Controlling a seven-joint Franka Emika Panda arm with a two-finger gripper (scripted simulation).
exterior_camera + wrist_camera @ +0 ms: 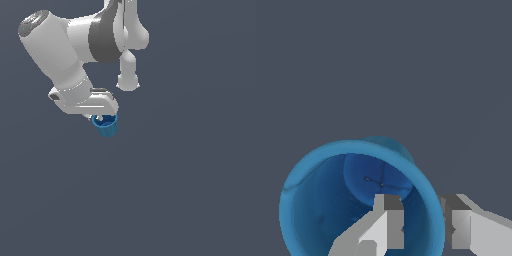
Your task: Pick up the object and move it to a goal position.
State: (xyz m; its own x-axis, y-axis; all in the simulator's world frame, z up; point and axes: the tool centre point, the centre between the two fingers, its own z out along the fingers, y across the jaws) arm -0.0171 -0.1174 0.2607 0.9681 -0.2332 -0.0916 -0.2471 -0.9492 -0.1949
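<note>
My end effector (pixel 421 227) pinches the cup's (pixel 356 200) wall: in the wrist view I see one finger (pixel 387 225) inside the rim and the other outside it. In the exterior view the blue cup (pixel 106 125) hangs tilted just beneath the white arm (pixel 65 55), in the upper left of the scene. I can read no brand, label or writing anywhere.

Flat, even simulator lighting on a dim slate-grey background, with no cast shadows. Soft highlights on the glossy white robot arm (pixel 60 50). Both renders are low-resolution, edges slightly jagged and soft.
</note>
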